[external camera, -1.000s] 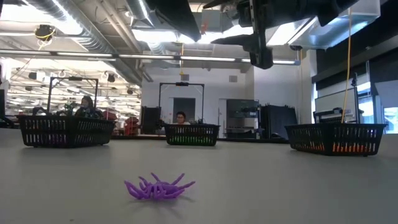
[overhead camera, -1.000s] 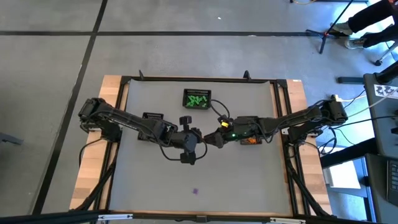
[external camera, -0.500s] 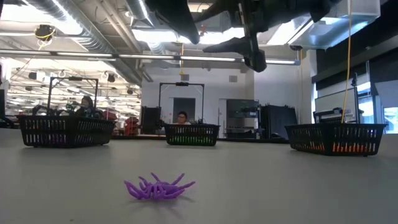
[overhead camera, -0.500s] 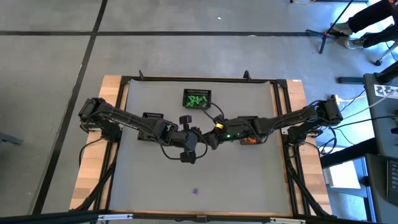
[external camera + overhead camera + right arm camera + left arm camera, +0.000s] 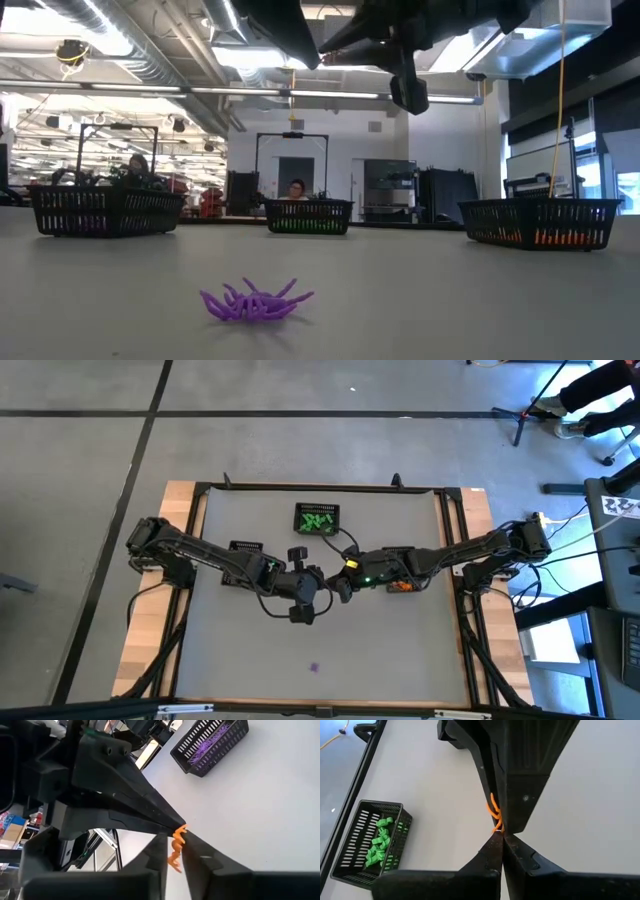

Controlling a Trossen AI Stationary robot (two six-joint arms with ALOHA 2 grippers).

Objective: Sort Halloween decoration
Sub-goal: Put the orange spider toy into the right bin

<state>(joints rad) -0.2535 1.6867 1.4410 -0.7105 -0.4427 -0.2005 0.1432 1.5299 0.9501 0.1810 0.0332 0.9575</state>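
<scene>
Two arms met tip to tip over the middle of the grey surface (image 5: 250,660) in the high view, the left pincer (image 5: 322,586) against the right pincer (image 5: 338,589). A green-filled basket (image 5: 317,519) sat behind them, and a purple trinket (image 5: 315,668) lay alone near the front edge.

In the low view the purple trinket (image 5: 254,301) rested on the surface, well in front of three baskets.

In the left wrist view the left pincer (image 5: 500,839) was closed on an orange trinket (image 5: 494,813).

In the right wrist view the right pincer (image 5: 174,845) was narrowed around the same orange trinket (image 5: 176,848), with a purple-filled basket (image 5: 210,744) beyond.
</scene>
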